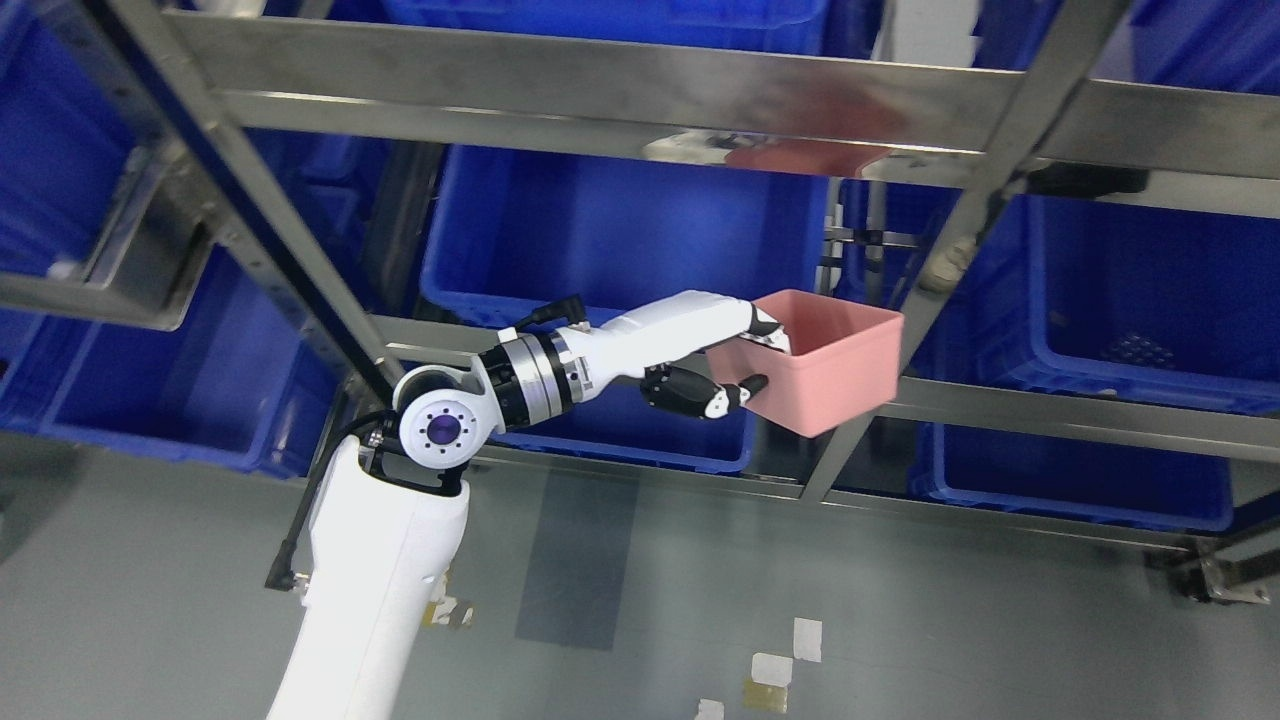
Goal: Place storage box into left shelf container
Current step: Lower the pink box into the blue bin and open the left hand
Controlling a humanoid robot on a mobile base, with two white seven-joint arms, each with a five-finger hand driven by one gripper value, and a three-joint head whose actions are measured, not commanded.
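Grey concrete floor [900, 600] runs along the near part of the scene, marked with a darker rectangular patch and a few pale scraps of tape [790, 655], and beyond it stands a metal shelf rack [600, 90] of shiny angled bars loaded with blue bins. At the middle of the scene the pink storage box [835, 360], an open-topped rectangular tub, is held off the floor in front of the rack, tilted a little, its open top facing up and toward the left. The left hand [715, 350] grips it at its left wall: the upper fingers hook over the rim into the box while the dark thumb [735, 395] presses the outside of that wall from below. The white left arm [380, 570] rises from the bottom edge left of the middle, bends at a round joint and reaches right to the box. Just behind and to the left of the box sits a large blue container [620, 230] on the rack's middle level, open at the top; the box is still outside it, near its right front corner. Another blue bin [1150, 290] lies to the right, beyond an upright bar, with a small dark cluster inside. More blue bins fill the far left [150, 380] and the level below [1070, 480].
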